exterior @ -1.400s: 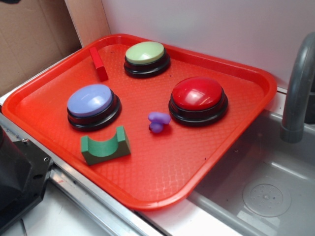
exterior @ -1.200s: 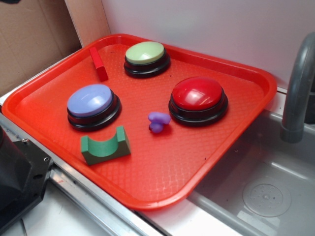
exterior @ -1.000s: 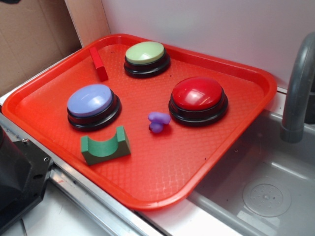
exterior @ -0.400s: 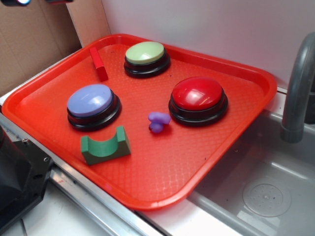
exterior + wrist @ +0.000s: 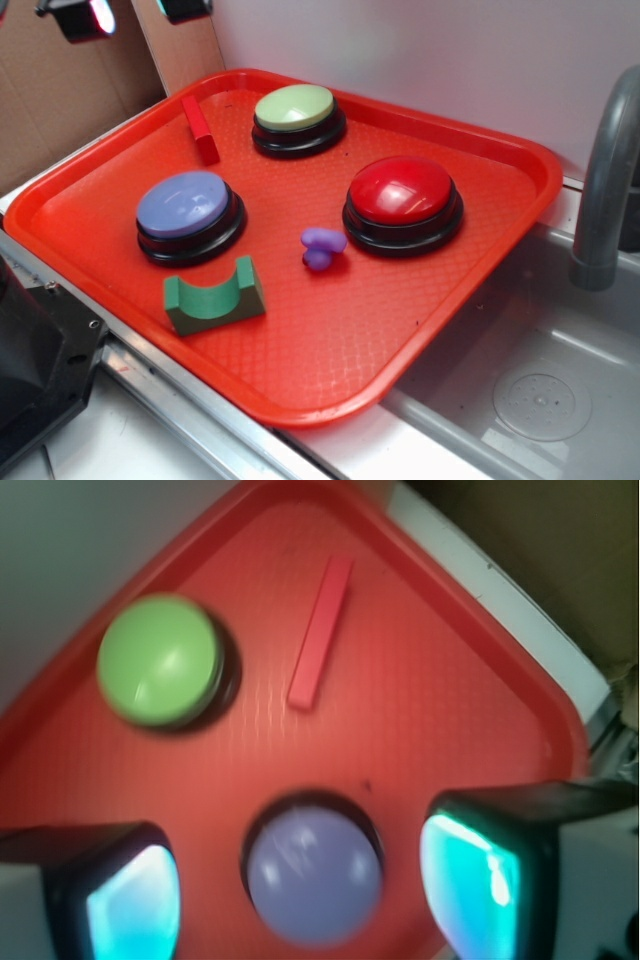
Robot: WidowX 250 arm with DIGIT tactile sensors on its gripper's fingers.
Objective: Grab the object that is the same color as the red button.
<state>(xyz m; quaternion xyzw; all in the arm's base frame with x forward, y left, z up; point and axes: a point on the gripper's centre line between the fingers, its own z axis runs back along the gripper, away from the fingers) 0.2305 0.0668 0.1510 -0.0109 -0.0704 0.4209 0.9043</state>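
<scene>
A small red bar-shaped block, the object (image 5: 200,128) (image 5: 320,632), lies flat near the back left rim of the red tray (image 5: 480,250). The round glossy red button (image 5: 402,190) on its black base sits at the tray's right middle; it is out of the wrist view. My gripper (image 5: 125,12) (image 5: 300,895) hangs high above the tray's back left corner, only its fingertips (image 5: 80,18) showing at the exterior view's top edge. It is open with nothing between the fingers. In the wrist view the blue-lilac button (image 5: 314,876) shows far below between the pads.
On the tray also stand a pale green button (image 5: 296,108) (image 5: 160,660), a blue-lilac button (image 5: 186,206), a green arch block (image 5: 213,297) and a purple lump (image 5: 322,247). A sink basin (image 5: 520,390) with a grey faucet (image 5: 605,180) lies right. Cardboard (image 5: 60,90) stands behind the left.
The gripper's fingertips have come down into the exterior view at the top left; earlier they were barely or not visible. Nothing on the tray has moved.
</scene>
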